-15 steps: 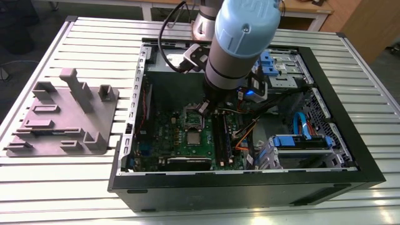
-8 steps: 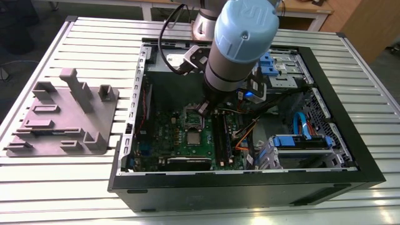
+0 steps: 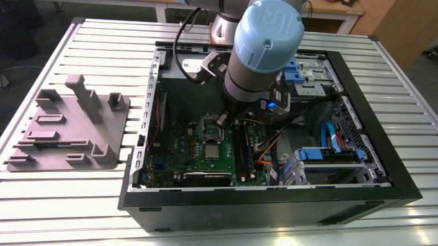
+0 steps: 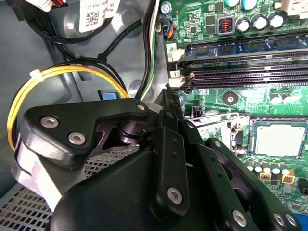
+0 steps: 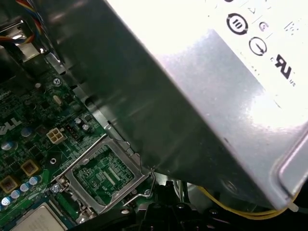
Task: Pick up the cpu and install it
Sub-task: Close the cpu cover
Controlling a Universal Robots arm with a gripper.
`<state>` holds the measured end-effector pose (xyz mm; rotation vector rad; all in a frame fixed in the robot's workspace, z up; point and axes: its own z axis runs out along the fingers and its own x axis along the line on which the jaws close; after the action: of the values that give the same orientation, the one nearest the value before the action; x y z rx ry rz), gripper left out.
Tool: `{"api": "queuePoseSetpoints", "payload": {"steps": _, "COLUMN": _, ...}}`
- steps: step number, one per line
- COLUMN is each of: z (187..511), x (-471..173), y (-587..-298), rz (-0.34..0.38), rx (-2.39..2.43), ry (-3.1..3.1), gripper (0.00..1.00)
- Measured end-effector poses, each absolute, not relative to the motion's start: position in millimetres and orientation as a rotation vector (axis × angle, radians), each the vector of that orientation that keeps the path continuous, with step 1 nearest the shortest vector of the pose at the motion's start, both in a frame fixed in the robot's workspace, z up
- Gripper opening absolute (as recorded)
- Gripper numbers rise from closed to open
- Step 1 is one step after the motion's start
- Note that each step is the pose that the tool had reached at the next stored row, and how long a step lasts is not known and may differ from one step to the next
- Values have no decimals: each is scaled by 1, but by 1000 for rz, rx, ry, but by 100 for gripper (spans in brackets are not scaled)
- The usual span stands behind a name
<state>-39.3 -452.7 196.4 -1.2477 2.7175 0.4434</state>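
Exterior view: open computer case (image 3: 383, 169) holds motherboard (image 3: 198, 154) with cpu (image 3: 211, 151); claw's (image 3: 222, 120) grip state unclear.

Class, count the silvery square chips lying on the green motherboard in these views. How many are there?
1. The cpu lies on the motherboard, beside the metal socket frame. The arm may hide others.

Count from my side: one open PC case (image 3: 270, 205) on the worktop (image 3: 110, 46), one motherboard (image 3: 179, 148) inside, one cpu (image 3: 211, 151) on it. One grey fixture plate (image 3: 65, 136) sat beside the case. I saw one yellow cable loop (image 4: 29, 94) and two empty memory slots (image 4: 250, 72).
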Motion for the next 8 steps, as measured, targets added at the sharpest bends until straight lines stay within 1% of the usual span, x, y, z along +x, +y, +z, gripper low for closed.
{"api": "queuePoseSetpoints", "payload": {"steps": 8, "z": 196, "x": -39, "y": -453, "rz": 405, "rx": -1258, "ry": 2746, "gripper": 10}}
